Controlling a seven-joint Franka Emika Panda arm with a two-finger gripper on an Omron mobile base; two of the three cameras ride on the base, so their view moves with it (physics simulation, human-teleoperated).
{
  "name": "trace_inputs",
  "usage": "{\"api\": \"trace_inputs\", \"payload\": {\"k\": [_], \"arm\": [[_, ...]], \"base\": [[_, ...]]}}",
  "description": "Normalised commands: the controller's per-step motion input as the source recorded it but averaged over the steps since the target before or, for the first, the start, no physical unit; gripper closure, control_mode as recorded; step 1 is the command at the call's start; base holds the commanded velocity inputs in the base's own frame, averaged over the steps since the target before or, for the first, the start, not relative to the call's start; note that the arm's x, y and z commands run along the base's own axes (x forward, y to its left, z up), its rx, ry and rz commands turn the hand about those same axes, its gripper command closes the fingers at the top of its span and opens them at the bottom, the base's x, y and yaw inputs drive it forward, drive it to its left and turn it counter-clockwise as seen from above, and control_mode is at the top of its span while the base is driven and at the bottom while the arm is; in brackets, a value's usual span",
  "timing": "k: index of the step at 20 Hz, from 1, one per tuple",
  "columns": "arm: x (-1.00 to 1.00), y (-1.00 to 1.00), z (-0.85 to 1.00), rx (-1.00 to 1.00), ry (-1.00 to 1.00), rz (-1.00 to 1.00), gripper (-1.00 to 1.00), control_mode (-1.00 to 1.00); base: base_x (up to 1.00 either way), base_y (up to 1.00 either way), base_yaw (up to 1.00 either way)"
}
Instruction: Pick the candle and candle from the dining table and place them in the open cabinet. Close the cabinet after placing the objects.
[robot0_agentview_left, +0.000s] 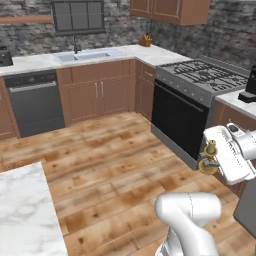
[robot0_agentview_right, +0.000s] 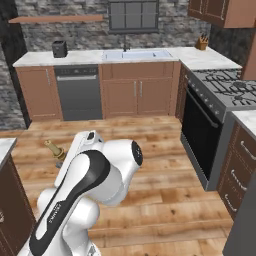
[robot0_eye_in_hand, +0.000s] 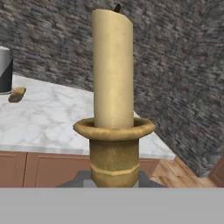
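Observation:
A pale yellow candle (robot0_eye_in_hand: 113, 70) stands upright in a brass candlestick (robot0_eye_in_hand: 113, 153), filling the middle of the hand view. My gripper (robot0_eye_in_hand: 113, 181) is shut on the candlestick's lower stem. From the left base view the brass candlestick (robot0_agentview_left: 209, 156) sticks out leftward from the gripper (robot0_agentview_left: 214, 161), held in the air over the wood floor. In the right base view the candlestick (robot0_agentview_right: 53, 148) pokes out left of the hand (robot0_agentview_right: 64, 157). The marble dining table (robot0_agentview_left: 25, 215) lies at lower left, apart from the gripper, and its top (robot0_eye_in_hand: 52, 118) shows behind the candle.
A brown lump (robot0_eye_in_hand: 16, 94) and a silver and black cylinder sit on the table. Ahead are a black oven with stove (robot0_agentview_left: 185, 115), a sink counter (robot0_agentview_left: 85, 57) and a dishwasher (robot0_agentview_left: 35, 100). Brown wall cabinets (robot0_agentview_left: 170, 10) hang above; I cannot tell whether one is open.

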Motion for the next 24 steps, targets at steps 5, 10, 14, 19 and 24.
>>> {"api": "trace_inputs", "payload": {"k": [5,10,14,19,24], "arm": [[0.0,0.0,0.0,0.0,0.0,0.0,1.0,1.0],[0.0,0.0,0.0,0.0,0.0,0.0,1.0,1.0],[0.0,0.0,0.0,0.0,0.0,0.0,1.0,1.0],[0.0,0.0,0.0,0.0,0.0,0.0,1.0,1.0],[0.0,0.0,0.0,0.0,0.0,0.0,1.0,1.0]], "base": [[0.34,-0.01,-0.41],[0.43,0.0,-0.28],[0.51,0.0,-0.16],[0.53,0.0,-0.13],[0.52,0.0,-0.14]]}}
